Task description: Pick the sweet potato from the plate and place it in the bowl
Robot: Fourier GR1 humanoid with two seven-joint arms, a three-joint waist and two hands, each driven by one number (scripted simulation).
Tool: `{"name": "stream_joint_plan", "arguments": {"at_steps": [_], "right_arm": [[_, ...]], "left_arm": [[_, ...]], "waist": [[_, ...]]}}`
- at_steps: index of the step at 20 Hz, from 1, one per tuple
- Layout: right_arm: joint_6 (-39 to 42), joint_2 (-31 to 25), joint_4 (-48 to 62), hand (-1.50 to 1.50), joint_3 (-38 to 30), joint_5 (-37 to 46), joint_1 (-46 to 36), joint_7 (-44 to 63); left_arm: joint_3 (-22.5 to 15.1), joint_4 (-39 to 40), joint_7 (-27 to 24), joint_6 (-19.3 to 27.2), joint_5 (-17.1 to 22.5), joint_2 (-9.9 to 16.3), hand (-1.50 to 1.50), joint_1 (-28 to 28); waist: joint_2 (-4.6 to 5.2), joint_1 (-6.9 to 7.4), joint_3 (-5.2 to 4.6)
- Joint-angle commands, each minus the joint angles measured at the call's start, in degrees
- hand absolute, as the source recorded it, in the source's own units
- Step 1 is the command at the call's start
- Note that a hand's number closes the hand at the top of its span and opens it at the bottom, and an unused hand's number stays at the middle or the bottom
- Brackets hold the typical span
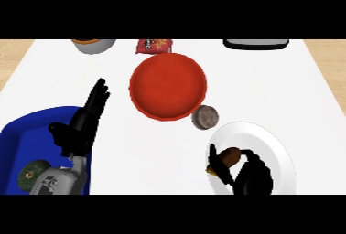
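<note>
Light is bright and even across the white worktop (pixel 270 87), with no glare. Shadows are faint: only a soft dark rim under the red bowl (pixel 167 86). The black hands show as near-flat silhouettes with little shading.

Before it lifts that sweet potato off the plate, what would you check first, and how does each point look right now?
1. Right hand curled round the sweet potato: ok.
2. Sweet potato clear of the white plate: not ok, it lies over the plate and any lift cannot be judged.
3. Red bowl holds nothing: ok.
4. Path to the bowl: not ok, a small grey round object sits between plate and bowl.
5. Left hand out of the way, open, resting over the blue tray's edge: ok.
</note>
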Motion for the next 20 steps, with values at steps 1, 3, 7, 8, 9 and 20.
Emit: {"name": "stream_joint_plan", "arguments": {"at_steps": [1, 3, 7, 8, 9, 20], "right_arm": [[7.9, 0.2, 0.6, 1.5, 2.4, 0.7, -0.2, 4.8], [6.7, 0.2, 2.4, 1.5, 1.5, -0.9, -3.3, 3.9], [6.2, 0.2, 3.9, 1.5, 7.6, -11.8, -2.9, -10.1], [8.1, 0.2, 2.5, 1.5, 13.1, -13.1, -2.4, -16.3], [9.3, 0.1, 1.2, 1.5, 16.8, -14.2, -3.8, -19.2], [23.2, 0.1, -15.3, 1.5, 42.7, -35.9, -8.9, -54.4]], "left_arm": [[-1.3, -0.4, 0.4, 0.3, -0.8, -1.8, 0.0, 0.4], [0.1, -2.1, 2.4, 0.7, -1.4, -0.9, 0.0, 0.1], [-1.0, -0.3, 0.5, -0.3, -1.5, -1.5, 0.0, -0.7], [-2.1, -0.1, 0.3, 0.2, -1.8, -2.8, 0.0, -1.2], [-2.3, 0.0, 0.3, -1.3, -1.4, -1.9, 0.0, -1.3], [-5.6, 0.4, 0.7, -3.7, -1.2, -3.7, 0.0, -4.4]], "waist": [[0.44, -0.09, 0.37], [0.44, 0.03, 0.4], [0.83, 1.42, 0.53], [1.38, 3.66, 0.76], [1.96, 6.62, 0.98], [2.88, 12.47, 1.25]]}}
